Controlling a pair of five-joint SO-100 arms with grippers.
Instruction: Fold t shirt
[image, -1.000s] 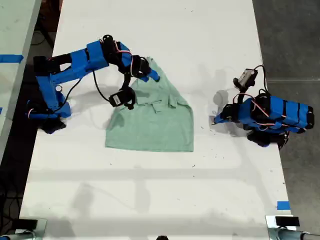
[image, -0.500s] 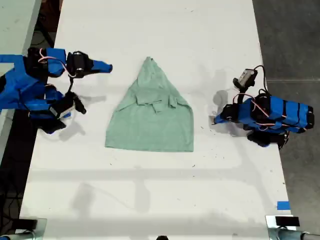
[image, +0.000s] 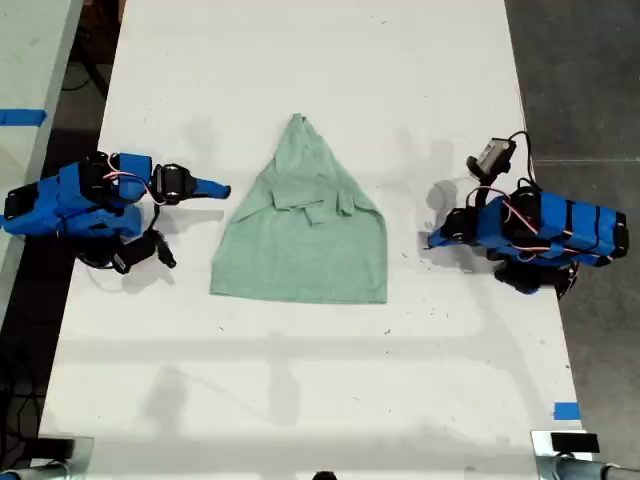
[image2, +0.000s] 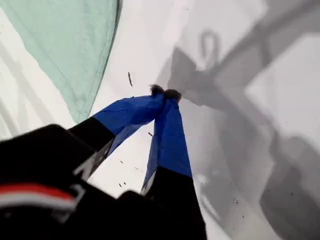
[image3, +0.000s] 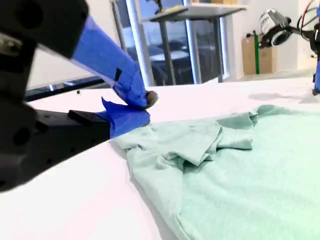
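The pale mint-green t shirt (image: 300, 240) lies flat on the white table (image: 300, 380), folded into a cone with its point toward the far edge and the sleeves tucked across the middle. My second gripper (image: 222, 187) is at the exterior view's left, shut and empty, just short of the shirt's edge (image3: 235, 170); its fingertips meet (image3: 145, 102). My first gripper (image: 430, 240) rests low at the exterior view's right, a short gap from the shirt's side. Its tips meet (image2: 165, 92), shut on nothing, with the shirt's corner (image2: 65, 45) off to one side.
A strip of blue tape (image: 566, 410) marks the table near the exterior view's lower right. A second table with blue tape (image: 22, 116) stands beyond the exterior view's left edge. Dark floor (image: 590, 80) borders the right. The first arm's camera (image3: 272, 22) shows beyond the shirt.
My second arm has let go near the shirt's point, pulled back to the exterior view's left and settled low beside the shirt. The shirt and my first arm have not moved.
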